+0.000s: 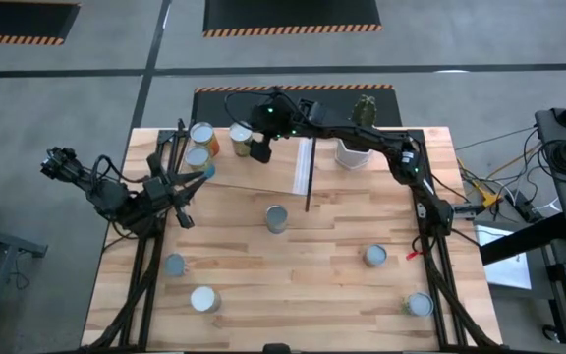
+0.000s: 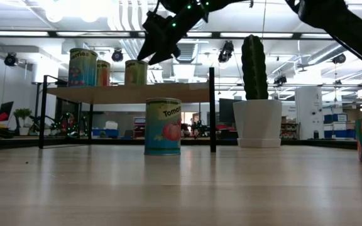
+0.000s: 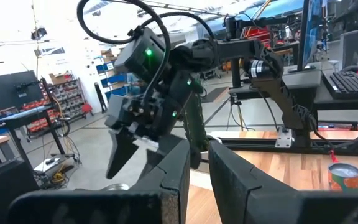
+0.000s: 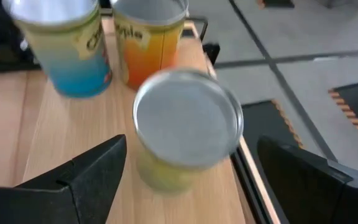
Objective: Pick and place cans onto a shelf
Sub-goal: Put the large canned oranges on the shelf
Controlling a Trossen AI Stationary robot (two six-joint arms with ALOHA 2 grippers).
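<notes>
The shelf stands at the table's far left, its pale board raised on dark legs. Three cans stand on it: a blue-yellow one, an orange one and a yellow one nearest the shelf's far edge. My right gripper is open above the shelf, one finger on each side of the yellow can, clear of it. My left gripper is shut and holds nothing; it hangs level at the table's left.
Several more cans stand on the tabletop: one at the middle, two near the left front, two at the right front. A white pot with a cactus stands right of the shelf.
</notes>
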